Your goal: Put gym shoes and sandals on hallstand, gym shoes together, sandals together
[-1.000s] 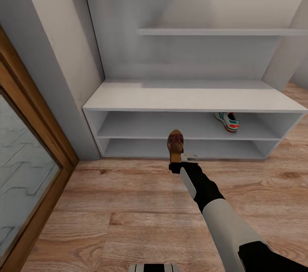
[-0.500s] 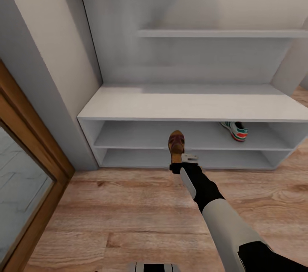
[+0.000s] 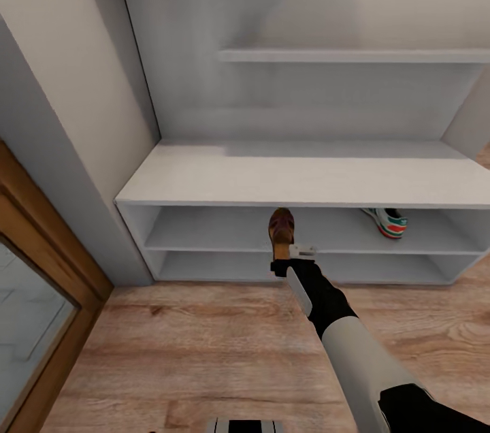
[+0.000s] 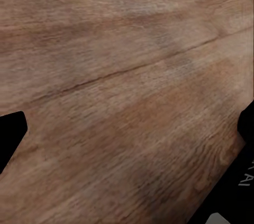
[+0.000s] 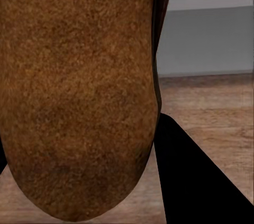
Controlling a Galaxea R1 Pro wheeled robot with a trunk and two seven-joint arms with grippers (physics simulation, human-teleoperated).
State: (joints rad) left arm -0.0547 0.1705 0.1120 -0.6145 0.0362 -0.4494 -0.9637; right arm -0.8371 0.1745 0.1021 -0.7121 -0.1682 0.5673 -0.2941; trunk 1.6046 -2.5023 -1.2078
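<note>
A wood-framed glass door (image 3: 34,297) fills the lower left of the head view, above light wood-plank corridor floor (image 3: 204,344). The pale grey hallstand (image 3: 299,178) spans the middle, its bench top bare. At centre, the right end effector (image 3: 280,263) is clamped on a brown sandal (image 3: 280,232), held upright before the upper open shelf. At right on that shelf lies one gym shoe (image 3: 388,222). The left end effector (image 4: 132,145) hangs spread wide over the floor, holding nothing.

1 sandal (image 3: 280,234) shows, in front of the shoe rack (image 3: 306,181). 1 sneaker (image 3: 389,222) sits on the rack's upper open shelf, toward its right end. The rack has 2 open shelves under its top, with 1 wall shelf (image 3: 354,56) above.
</note>
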